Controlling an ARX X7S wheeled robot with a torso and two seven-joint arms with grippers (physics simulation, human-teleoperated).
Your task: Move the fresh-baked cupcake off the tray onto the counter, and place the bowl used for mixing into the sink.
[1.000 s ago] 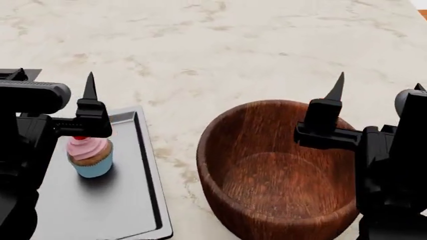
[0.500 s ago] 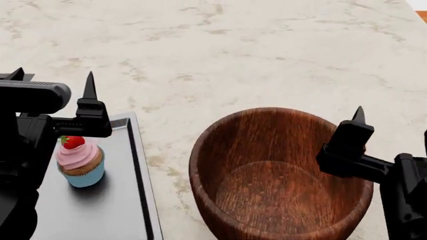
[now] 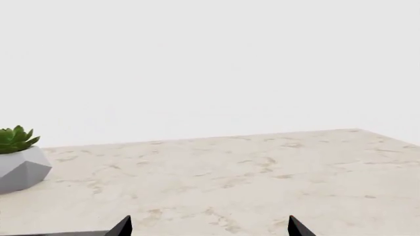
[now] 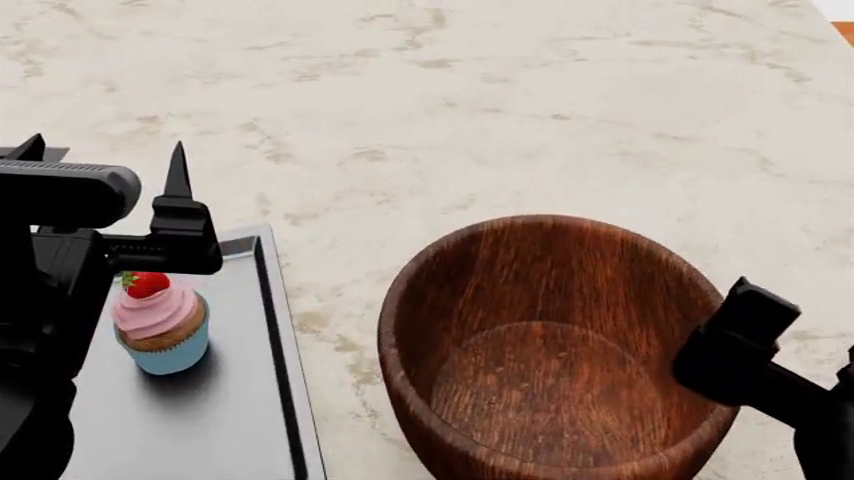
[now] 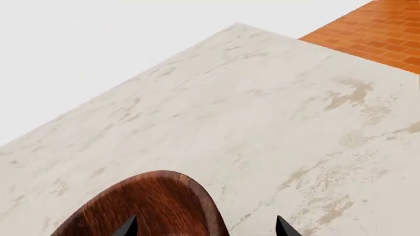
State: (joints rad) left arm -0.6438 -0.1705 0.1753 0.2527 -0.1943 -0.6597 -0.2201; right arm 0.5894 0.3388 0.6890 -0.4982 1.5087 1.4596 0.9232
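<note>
The cupcake (image 4: 160,325) stands on the tray (image 4: 200,420) at the head view's lower left. My left gripper (image 3: 210,227) is open and empty, held above and just behind the cupcake, its fingers (image 4: 178,185) pointing away over the counter (image 4: 467,100). The bowl (image 4: 554,350) sits upright on the counter to the right of the tray. My right gripper (image 5: 206,228) is open at the bowl's (image 5: 151,206) right rim, which passes between its tips: one tip over the inside, one over the counter. Only one of its fingers (image 4: 750,315) shows in the head view. The sink is out of view.
A small green plant in a grey faceted pot (image 3: 16,164) stands on the counter, seen in the left wrist view. An orange tiled floor (image 5: 387,29) lies beyond the counter's far corner in the right wrist view.
My right gripper has dropped and moved right, from above the bowl's far right side down to its right rim. The head view shifted slightly a second ago. The left arm and cupcake have not moved.
</note>
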